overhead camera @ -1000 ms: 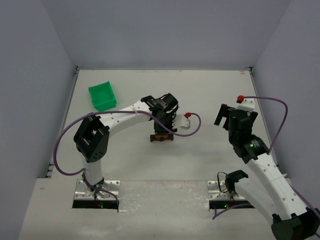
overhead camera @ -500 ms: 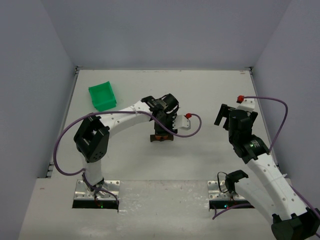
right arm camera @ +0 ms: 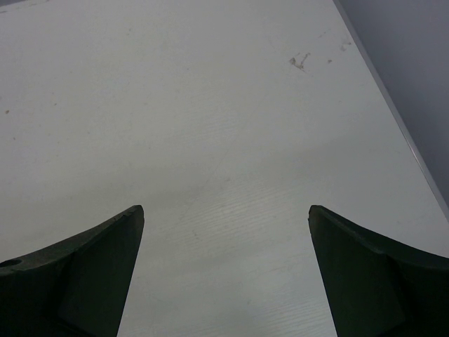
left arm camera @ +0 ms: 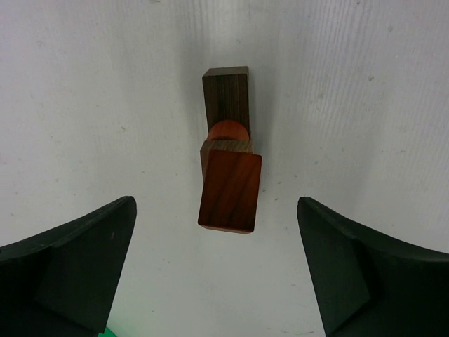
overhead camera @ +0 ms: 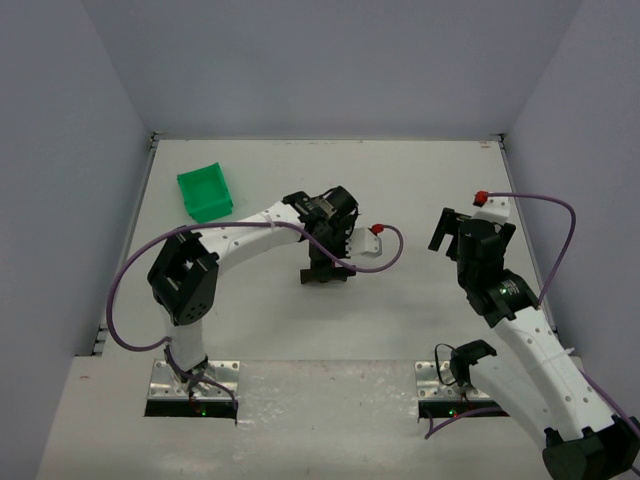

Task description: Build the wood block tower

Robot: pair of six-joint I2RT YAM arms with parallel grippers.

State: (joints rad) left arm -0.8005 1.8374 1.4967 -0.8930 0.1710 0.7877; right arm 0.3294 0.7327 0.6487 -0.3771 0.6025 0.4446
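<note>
The left tool (left arm camera: pixel 215 201) gapes wide and empty astride the wood block tower (left arm camera: pixel 226 98), which runs up-frame at centre, far nearer than the equally open, empty right tool (right arm camera: pixel 226 210).

No readable text, label or number shows on anything here.

Inside my left gripper (left arm camera: pixel 215 203): the wood block tower (left arm camera: pixel 229 184) stands mid-gap, with bare table (left arm camera: pixel 84 105) showing either side and neither finger touching it.
Ahead of my right gripper (right arm camera: pixel 224 210): bare tabletop between spread fingers; the wall (right arm camera: pixel 421 70) bounds the right.
Far left: green bin (overhead camera: pixel 205 192), just behind the left forearm.
Between arms: free table, except the purple cable (overhead camera: pixel 396 250) loop.
</note>
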